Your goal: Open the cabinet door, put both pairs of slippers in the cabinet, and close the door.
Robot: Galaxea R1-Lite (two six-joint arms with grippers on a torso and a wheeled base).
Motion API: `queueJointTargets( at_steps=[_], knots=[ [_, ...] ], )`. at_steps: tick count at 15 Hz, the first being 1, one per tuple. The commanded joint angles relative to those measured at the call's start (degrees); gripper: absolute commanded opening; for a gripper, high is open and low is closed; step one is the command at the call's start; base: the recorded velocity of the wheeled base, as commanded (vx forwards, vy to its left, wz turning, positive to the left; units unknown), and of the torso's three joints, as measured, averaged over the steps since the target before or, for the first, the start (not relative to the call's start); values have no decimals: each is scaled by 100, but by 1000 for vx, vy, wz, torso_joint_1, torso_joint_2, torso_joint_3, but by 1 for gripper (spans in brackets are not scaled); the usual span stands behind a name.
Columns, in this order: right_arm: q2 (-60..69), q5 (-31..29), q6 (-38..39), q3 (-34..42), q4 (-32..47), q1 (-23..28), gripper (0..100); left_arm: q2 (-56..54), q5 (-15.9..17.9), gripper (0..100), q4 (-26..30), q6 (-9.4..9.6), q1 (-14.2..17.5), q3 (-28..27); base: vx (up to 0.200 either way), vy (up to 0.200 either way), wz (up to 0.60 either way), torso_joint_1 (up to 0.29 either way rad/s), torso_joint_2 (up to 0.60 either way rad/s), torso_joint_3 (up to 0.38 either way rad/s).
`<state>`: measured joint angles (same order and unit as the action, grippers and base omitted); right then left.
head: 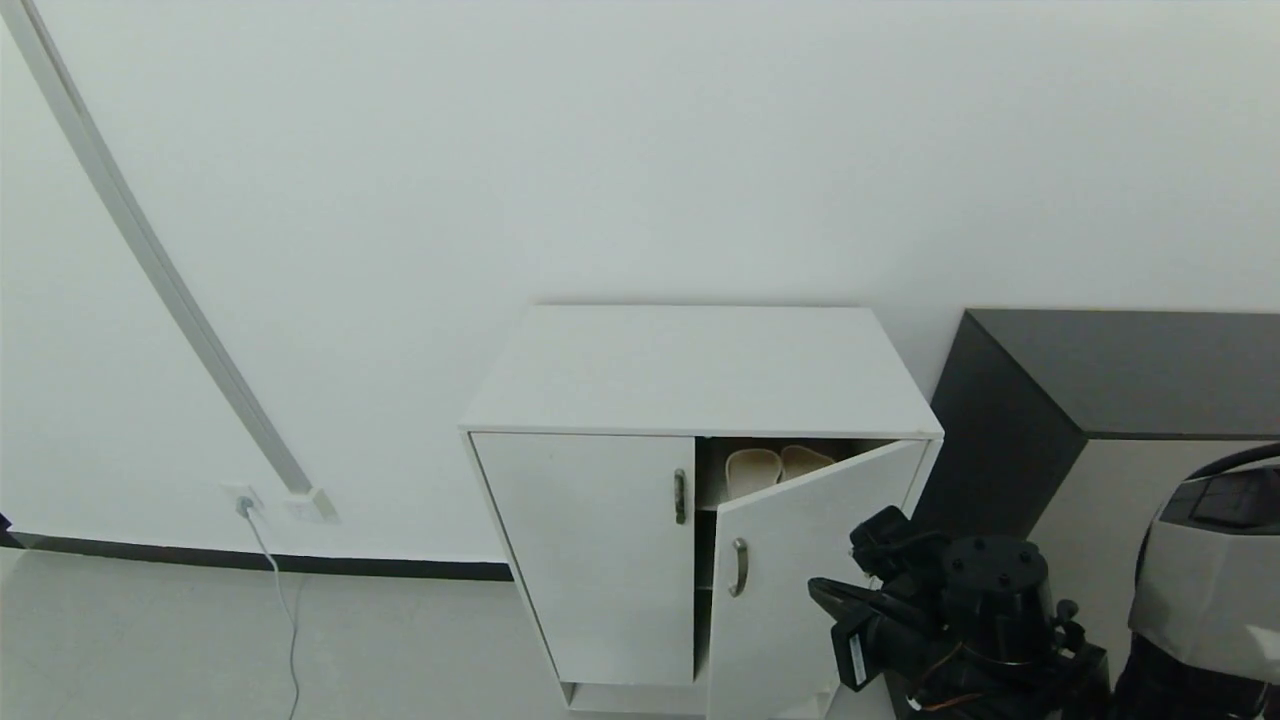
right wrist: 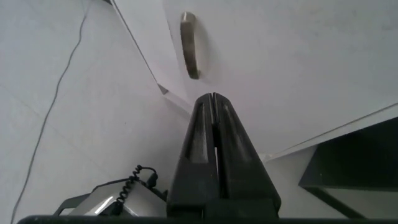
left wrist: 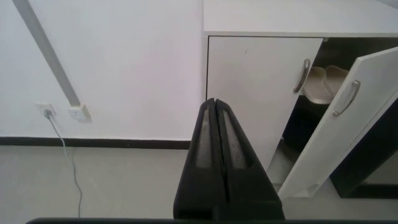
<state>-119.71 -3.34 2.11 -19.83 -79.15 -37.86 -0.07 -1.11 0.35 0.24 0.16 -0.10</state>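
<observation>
Rounded beige slippers [head: 752, 470] are seen behind the ajar white door [head: 800, 570], lower centre of the head view; left gripper [left wrist: 214, 102] and right gripper [right wrist: 213, 97] are closed, empty.

I see a white two-door cabinet [head: 700, 370]. Its left door [head: 590, 550] is closed flush. Its right door [head: 810, 560] stands partly open, swung outward from the cabinet front, with its grey bar handle [head: 739, 566] upright near the free edge. Two beige slippers [head: 755, 468] lie side by side high inside the cabinet, visible through the gap above the right door.
</observation>
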Motion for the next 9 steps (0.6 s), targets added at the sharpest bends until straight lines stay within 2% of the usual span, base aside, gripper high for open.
queueJointTargets(
  at_steps=[1,9],
  knots=[
    [-272,0,0,-144,-12,7,0,7,-3,0,0,2,2,1,0,0,0,0,0,0],
    [-1230,0,0,-1550,67,253,0,7,5,0,0,-7,2,1,0,0,0,0,0,0]
  ],
)
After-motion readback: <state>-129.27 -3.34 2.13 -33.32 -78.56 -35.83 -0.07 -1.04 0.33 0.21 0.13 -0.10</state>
